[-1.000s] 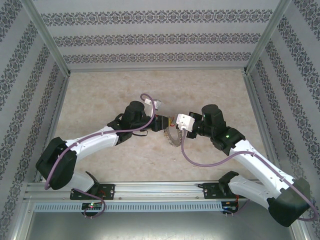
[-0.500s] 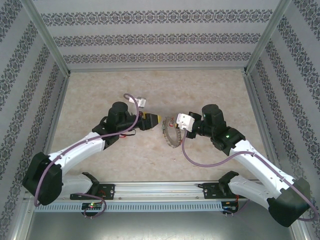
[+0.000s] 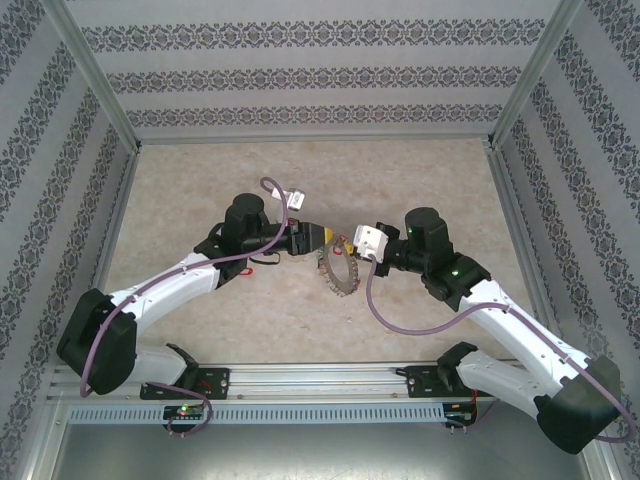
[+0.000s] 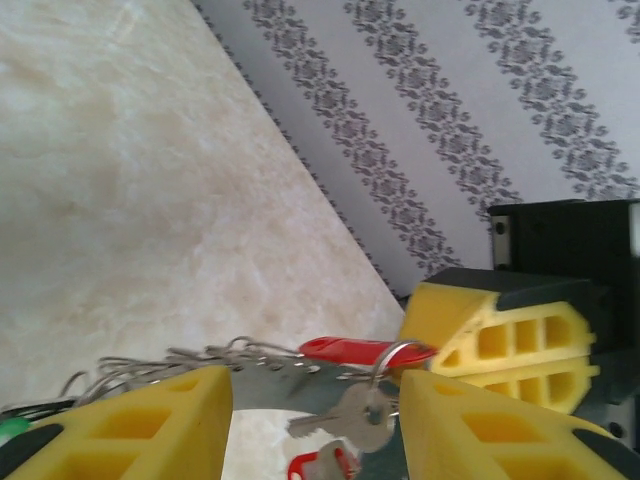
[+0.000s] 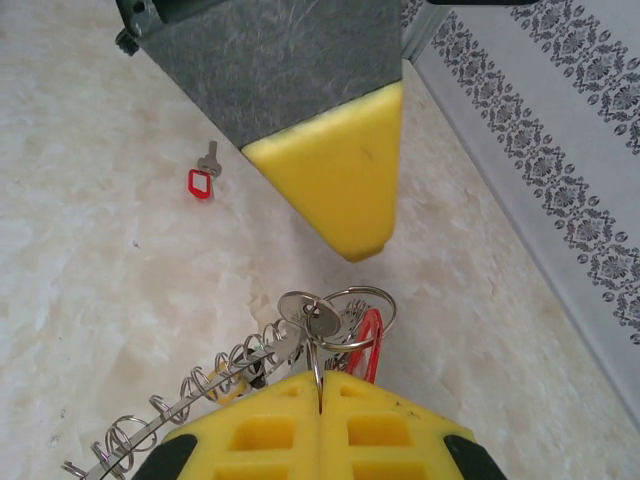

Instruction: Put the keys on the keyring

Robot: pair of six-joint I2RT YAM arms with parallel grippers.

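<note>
Centrally placed keyring (image 3: 335, 272): seen from above at mid-table, between the two wrists. Its wreath of small wire loops is raised at one end and droops toward the near edge. Whether the low end touches the table (image 3: 200, 180) cannot be told.
right gripper (image 5: 320, 395): its yellow fingers are pressed together. One thin wire loop of the keyring is pinched in the seam between them.
keys (image 5: 312, 318): one silver key is hung on the pinched loop, just beyond the right fingertips. A red tag (image 5: 371, 340) is seen beside it in the same cluster of rings.
left gripper (image 4: 315, 400): its fingers are spread apart and nothing is clamped. In the left wrist view the silver key and red tag are framed in the gap, touched by neither finger.
left gripper, position: it is pointed at the right gripper, nearly tip to tip, just beside the hanging cluster. Contact with the rings cannot be told.
loose key (image 5: 203, 178): a silver key with its own red tag is laid flat on the table, well apart from the keyring, on the left arm's side.
green bit (image 4: 10, 428): it is noted at the far end of the coil, at the picture's edge. Too little is shown to identify it.
</note>
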